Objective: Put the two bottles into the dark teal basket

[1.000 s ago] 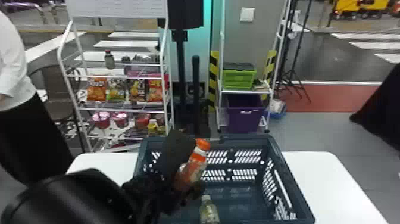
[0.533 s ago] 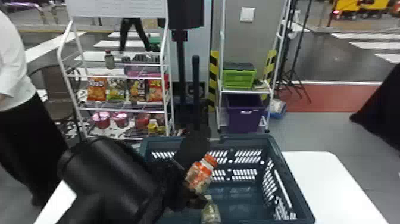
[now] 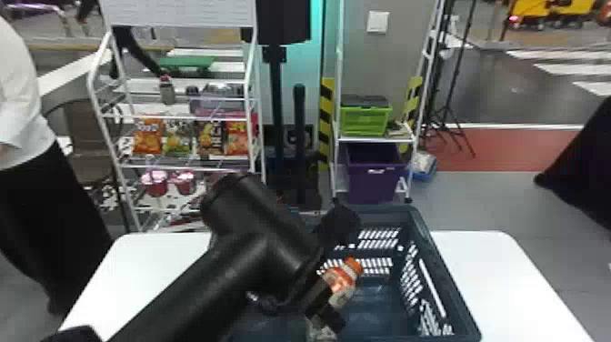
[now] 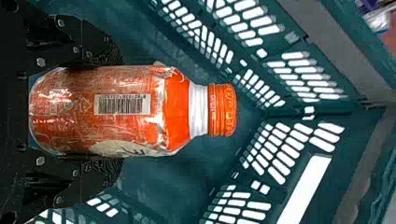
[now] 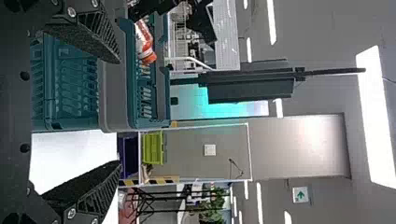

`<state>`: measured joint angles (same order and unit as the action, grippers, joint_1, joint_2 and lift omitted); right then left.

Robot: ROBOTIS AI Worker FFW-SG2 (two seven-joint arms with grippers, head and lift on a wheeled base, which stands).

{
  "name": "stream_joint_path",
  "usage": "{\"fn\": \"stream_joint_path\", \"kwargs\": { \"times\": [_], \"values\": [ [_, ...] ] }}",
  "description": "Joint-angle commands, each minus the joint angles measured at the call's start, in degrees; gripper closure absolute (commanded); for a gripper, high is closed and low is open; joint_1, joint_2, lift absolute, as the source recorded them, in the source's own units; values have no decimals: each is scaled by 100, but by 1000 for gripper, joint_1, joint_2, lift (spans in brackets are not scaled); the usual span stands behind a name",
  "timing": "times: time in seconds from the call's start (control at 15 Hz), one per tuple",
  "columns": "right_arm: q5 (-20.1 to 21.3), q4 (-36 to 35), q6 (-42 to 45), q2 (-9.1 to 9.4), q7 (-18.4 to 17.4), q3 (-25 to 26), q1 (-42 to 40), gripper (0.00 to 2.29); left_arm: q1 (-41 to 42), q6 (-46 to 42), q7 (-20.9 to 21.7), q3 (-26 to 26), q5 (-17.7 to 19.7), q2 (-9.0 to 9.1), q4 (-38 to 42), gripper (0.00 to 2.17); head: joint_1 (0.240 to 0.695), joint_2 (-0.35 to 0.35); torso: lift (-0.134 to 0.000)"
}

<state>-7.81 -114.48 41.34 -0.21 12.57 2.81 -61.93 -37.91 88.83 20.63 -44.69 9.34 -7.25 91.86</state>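
In the head view my left gripper [image 3: 323, 302] is inside the dark teal basket [image 3: 438, 259], shut on the orange-capped bottle [image 3: 342, 281], which leans up and to the right. Below it, the second bottle [image 3: 320, 334] is in the basket, partly hidden by the gripper. The left wrist view has the held bottle [image 4: 116, 109] between the fingers of my left gripper [image 4: 93, 112], with basket walls around it. My right gripper [image 5: 120, 112] stands open with nothing between its fingers, outside the basket [image 5: 67, 119] in the right wrist view.
The basket stands on a white table [image 3: 495, 282], whose surface extends on both sides of it. Behind are a snack rack [image 3: 182, 166] and a shelf with a green crate [image 3: 365, 120] and a purple bin [image 3: 373, 177].
The left arm has swung right across the basket, carrying the orange-capped bottle right and lower in the head view. It remains gripped, and the arm now covers more of the basket's left side.
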Motion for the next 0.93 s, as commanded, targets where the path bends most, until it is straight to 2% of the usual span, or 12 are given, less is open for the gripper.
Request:
{"fn": "stream_joint_path", "kwargs": {
  "times": [0.0, 0.2, 0.47, 0.53, 0.6, 0.67, 0.87],
  "values": [
    [-27, 75, 176, 12, 0, 0, -12, 130, -252, -98, 222, -146, -72, 250, -731, 2148, 499, 0, 0],
    [-45, 119, 247, 12, 0, 9, -12, 130, -305, -204, 477, -154, -380, 452, -1188, 2148, 499, 0, 0],
    [-54, 127, 282, 12, 0, 0, -3, 130, -296, -309, 477, -154, -459, 461, -1285, 2121, 499, 0, 0],
    [-54, 127, 282, 12, 0, 0, -3, 130, -270, -291, 363, -154, -441, 444, -1267, 1744, 499, 0, 0],
    [-54, 136, 282, 12, 0, -9, 5, 130, -243, -291, 161, -154, -371, 417, -1206, 832, 499, 0, 0],
    [-54, 145, 282, 12, 0, -9, 5, 130, -226, -291, 99, -163, -362, 373, -1162, 19, 499, 0, 0],
    [-54, 145, 282, 12, 0, -9, 5, 130, -103, -291, -164, -31, -336, 286, -766, -1, 499, 0, 0]
  ]
}}
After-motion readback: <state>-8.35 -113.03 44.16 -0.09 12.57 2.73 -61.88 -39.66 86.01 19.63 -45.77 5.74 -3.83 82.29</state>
